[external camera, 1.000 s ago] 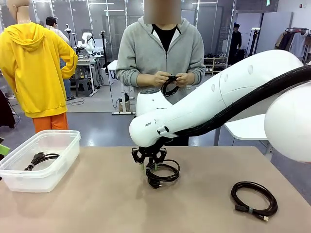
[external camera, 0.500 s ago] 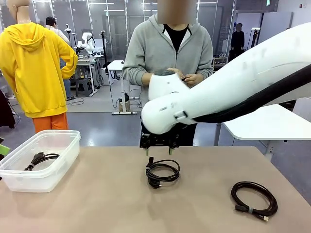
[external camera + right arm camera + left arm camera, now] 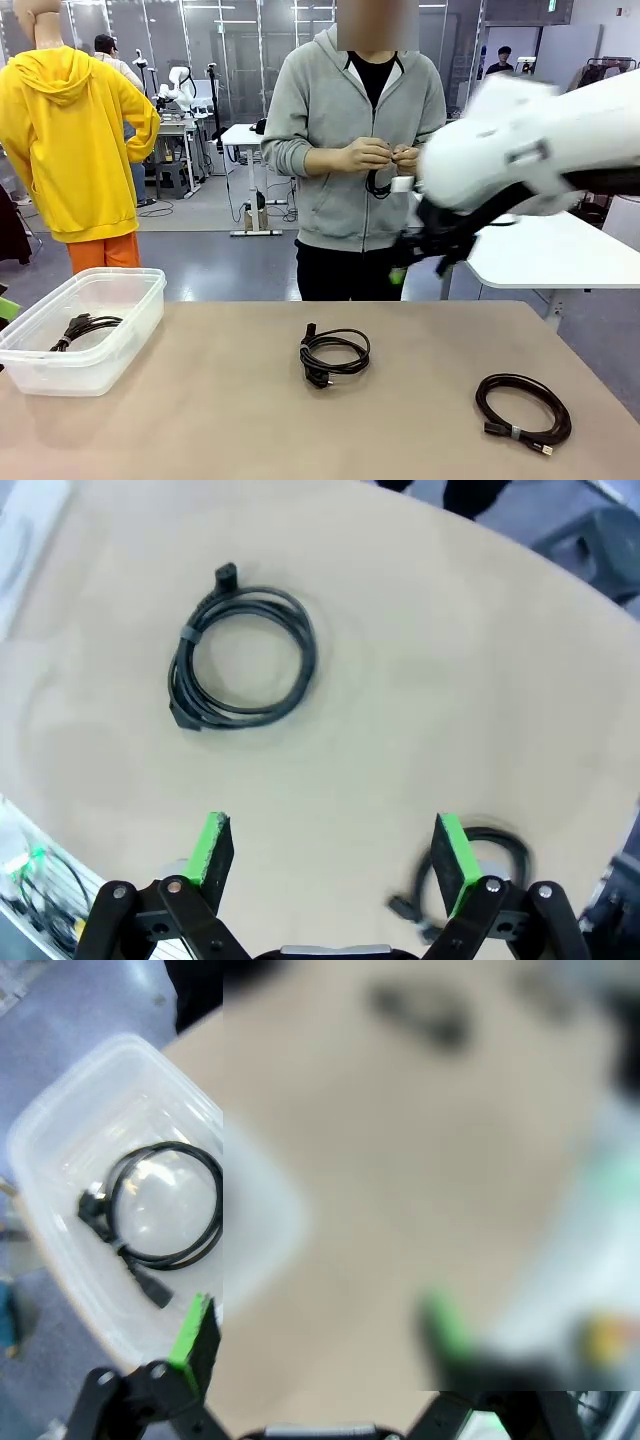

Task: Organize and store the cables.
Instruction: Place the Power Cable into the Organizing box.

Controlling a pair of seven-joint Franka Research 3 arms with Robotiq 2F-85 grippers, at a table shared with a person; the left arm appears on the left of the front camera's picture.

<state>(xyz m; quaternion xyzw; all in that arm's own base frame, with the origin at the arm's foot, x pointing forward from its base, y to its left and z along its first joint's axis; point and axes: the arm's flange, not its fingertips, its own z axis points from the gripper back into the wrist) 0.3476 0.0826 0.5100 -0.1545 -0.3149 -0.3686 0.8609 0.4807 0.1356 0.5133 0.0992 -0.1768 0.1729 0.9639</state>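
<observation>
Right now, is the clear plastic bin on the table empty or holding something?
Not empty. One coiled black cable lies on the bottom of the clear bin, as the front and left wrist views both show.

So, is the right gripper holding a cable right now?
No, the right gripper stands open with nothing between its green pads, and a coiled cable lies loose on the table below.

Coiled black cables (image 3: 334, 353), flat, apart.

no text, label, brand or number legible on anything
</observation>
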